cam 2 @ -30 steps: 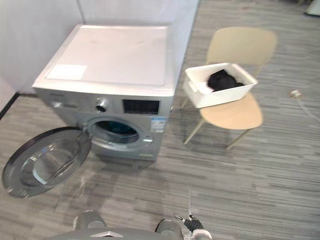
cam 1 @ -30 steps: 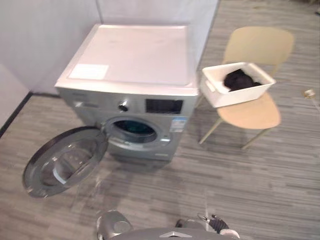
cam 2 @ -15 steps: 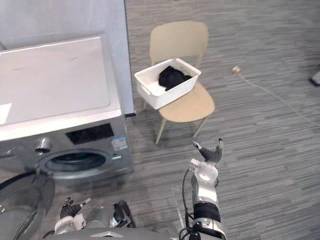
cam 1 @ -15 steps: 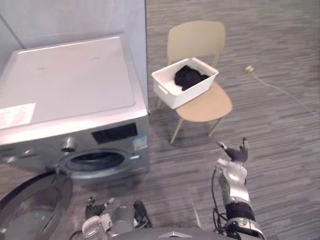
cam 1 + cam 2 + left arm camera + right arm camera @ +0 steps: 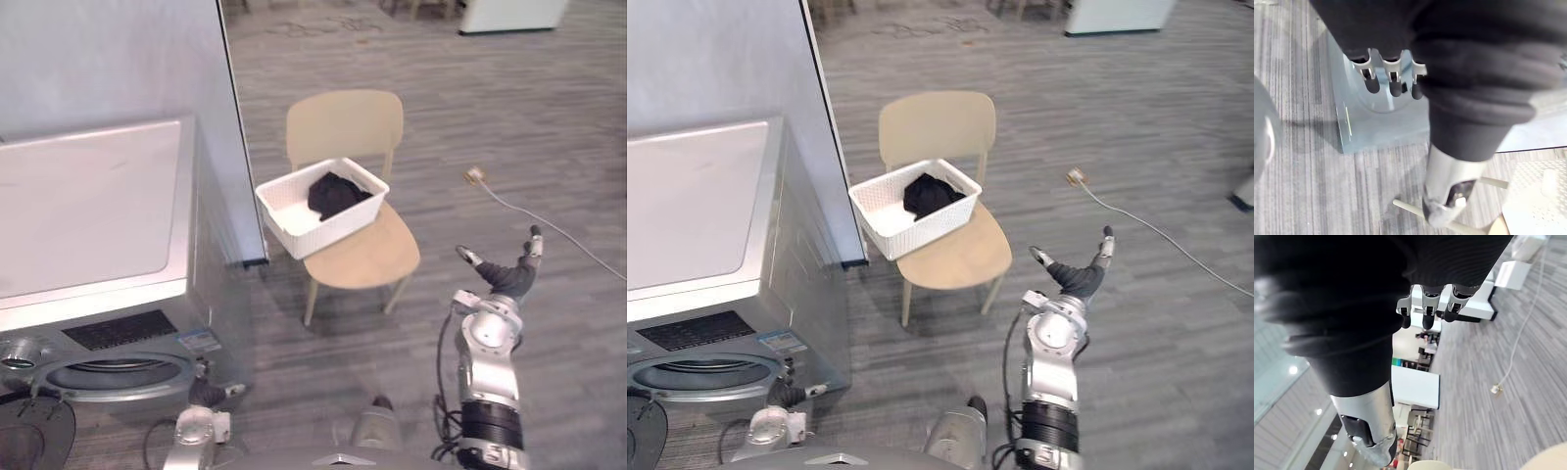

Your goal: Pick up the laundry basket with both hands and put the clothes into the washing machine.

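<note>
White laundry basket (image 5: 294, 211) sits on the seat of a tan chair (image 5: 370, 257), on the back part of the seat & on the side nearest the washing machine (image 5: 93, 211). Basket is flat, not tipped. Black clothes (image 5: 335, 194) lie in a heap inside it, toward the chair's backrest. Rest of the basket floor is bare & white.

Both hands are well apart from the basket; nothing is held.

Right robot hand (image 5: 502, 278) is up in the air over the wood floor (image 5: 411, 127), to the right of the chair & nearer the robot than the basket. It's wide open, thumb & fingers (image 5: 1427, 316) spread out straight, not touching anything.

Left robot hand (image 5: 206, 394) is low down, just by the front corner of the washing machine, much nearer the robot than the basket. Its fingers (image 5: 1394, 82) look loose & straight w/ nothing in them, so it's open too.

Washing machine is grey w/ a white top. It stands left of the chair, w/ a thin grey wall panel (image 5: 240, 137) between them. Its round door (image 5: 29, 441) is swung open at the low left. The round hole (image 5: 118, 374) in front is dark inside.

A white cord w/ a plug (image 5: 476, 176) lies on the floor, right of the chair & past the right robot hand.
</note>
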Motion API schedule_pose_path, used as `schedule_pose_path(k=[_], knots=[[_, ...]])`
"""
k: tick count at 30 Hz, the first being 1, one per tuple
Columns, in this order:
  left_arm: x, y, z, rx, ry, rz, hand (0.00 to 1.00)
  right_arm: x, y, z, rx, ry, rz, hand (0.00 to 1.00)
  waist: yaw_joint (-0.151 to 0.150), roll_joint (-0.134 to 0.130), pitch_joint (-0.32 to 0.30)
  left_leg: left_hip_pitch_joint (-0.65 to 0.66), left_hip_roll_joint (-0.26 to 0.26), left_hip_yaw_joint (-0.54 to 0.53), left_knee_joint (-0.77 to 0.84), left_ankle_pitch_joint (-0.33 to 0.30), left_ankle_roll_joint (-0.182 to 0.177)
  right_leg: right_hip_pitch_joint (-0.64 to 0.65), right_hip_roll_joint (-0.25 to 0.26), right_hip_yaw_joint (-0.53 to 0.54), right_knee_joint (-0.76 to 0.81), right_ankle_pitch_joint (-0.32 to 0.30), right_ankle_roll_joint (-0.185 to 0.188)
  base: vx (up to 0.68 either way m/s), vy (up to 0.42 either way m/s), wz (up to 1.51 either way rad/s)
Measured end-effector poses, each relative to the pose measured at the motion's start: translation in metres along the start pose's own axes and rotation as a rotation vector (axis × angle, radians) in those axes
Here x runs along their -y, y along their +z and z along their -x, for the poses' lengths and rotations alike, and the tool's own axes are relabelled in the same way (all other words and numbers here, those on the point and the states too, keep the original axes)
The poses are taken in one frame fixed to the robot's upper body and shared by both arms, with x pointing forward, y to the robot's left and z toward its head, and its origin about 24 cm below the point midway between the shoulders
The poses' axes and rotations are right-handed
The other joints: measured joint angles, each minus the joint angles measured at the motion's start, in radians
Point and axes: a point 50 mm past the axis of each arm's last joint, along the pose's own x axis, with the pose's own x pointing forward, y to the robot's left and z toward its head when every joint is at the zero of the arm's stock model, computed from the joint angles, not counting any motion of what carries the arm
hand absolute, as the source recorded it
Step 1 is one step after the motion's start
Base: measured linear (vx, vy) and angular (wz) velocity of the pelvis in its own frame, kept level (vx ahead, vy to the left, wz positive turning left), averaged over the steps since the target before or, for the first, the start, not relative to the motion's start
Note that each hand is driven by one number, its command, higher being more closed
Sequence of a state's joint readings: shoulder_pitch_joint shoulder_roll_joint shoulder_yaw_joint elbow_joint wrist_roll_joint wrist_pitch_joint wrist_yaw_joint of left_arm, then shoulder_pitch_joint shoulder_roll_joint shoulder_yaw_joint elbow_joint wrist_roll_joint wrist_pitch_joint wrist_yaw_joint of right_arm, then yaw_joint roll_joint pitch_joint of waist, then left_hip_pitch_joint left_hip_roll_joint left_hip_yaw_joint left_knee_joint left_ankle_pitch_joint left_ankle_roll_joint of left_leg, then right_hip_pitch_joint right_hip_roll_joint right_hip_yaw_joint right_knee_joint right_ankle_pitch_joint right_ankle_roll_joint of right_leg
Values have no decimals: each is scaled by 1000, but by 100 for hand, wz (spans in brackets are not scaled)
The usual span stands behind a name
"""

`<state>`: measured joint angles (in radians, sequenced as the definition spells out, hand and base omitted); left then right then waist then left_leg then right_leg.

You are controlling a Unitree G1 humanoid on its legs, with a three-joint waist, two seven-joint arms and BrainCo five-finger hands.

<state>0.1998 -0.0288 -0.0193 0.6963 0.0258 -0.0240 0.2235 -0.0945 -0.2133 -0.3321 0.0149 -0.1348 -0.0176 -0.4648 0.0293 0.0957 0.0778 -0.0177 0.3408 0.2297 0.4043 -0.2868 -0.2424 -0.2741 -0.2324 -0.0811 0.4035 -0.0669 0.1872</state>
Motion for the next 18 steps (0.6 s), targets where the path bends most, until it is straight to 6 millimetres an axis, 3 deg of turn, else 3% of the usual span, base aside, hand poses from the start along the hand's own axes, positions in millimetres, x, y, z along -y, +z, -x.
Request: schedule_pose_path(k=[1, 3, 4, 6, 8, 10, 12, 14, 15, 16, 17, 18], knots=[[-2, -6, 3, -13, 6, 16, 0, -1, 7, -5, 46, 12, 40, 0, 9, 24, -3, 1, 43, -47, 11, 40, 6, 2, 44, -37, 36, -40, -30, 203, -393, 26], [-8, -6, 2, -20, 33, 70, 0, -3, 13, -11, 94, 33, 135, 0, 5, 21, 4, -94, 104, -104, 168, 140, 149, 53, 84, -102, 37, -73, -73, 170, -418, 52], [-13, -9, 3, -31, 49, 91, 0, -4, 15, -11, 116, 52, 172, 0, 17, 17, 12, -157, 143, -107, 271, 249, 332, 123, 110, -140, -1, -78, -98, 112, -324, 44], [-18, -12, 4, -42, 69, 143, 0, -3, 18, -13, 133, 49, 192, 0, 21, -11, 29, -203, 181, -81, 352, 364, 464, 223, 123, -204, -73, -81, -123, 164, -308, 74], [-17, -1, 3, 7, 52, 160, 0, 11, 23, -23, 165, 12, 229, 0, 21, -15, 31, -273, 173, 52, 500, 288, 447, 310, 121, -287, -149, -75, -141, 209, -178, 122], [-17, 5, 4, 47, 40, 166, 0, 17, 30, -31, 192, -16, 250, 0, 22, -16, 30, -289, 119, 177, 486, 205, 403, 334, 115, -339, -180, -75, -142, 192, -32, 95], [-14, 9, 3, 65, 17, 163, 0, 23, 37, -39, 211, -47, 272, 0, 23, -22, 34, -304, 14, 244, 350, 125, 321, 347, 94, -401, -189, -88, -122, 198, 38, 81], [-10, 9, 3, 67, -7, 154, 0, 24, 44, -48, 228, -60, 268, 0, 24, -24, 36, -310, -72, 296, 188, 125, 295, 358, 71, -436, -185, -106, -94, 198, 73, 63], [-7, 9, 4, 63, -23, 159, 0, 21, 46, -56, 225, -47, 275, 0, 27, -18, 32, -306, -102, 301, 89, 168, 278, 360, 66, -442, -169, -121, -71, 196, 103, 36], [-7, 5, 5, 50, -41, 180, 0, 11, 45, -65, 200, -14, 284, 0, 35, -27, 33, -275, -135, 312, 32, 184, 349, 362, 55, -427, -139, -145, -46, 305, 124, 38], [-11, 8, 3, 62, -40, 201, 0, 0, 43, -69, 187, 37, 302, 0, 36, -60, 30, -278, -167, 307, 30, 170, 352, 363, 33, -421, -148, -157, -40, 250, 93, 32], [-13, 10, 2, 69, -39, 212, 0, -5, 44, -71, 184, 62, 306, 0, 43, -71, 33, -277, -178, 302, 35, 157, 352, 366, 24, -422, -147, -163, -33, 301, 86, 33]])
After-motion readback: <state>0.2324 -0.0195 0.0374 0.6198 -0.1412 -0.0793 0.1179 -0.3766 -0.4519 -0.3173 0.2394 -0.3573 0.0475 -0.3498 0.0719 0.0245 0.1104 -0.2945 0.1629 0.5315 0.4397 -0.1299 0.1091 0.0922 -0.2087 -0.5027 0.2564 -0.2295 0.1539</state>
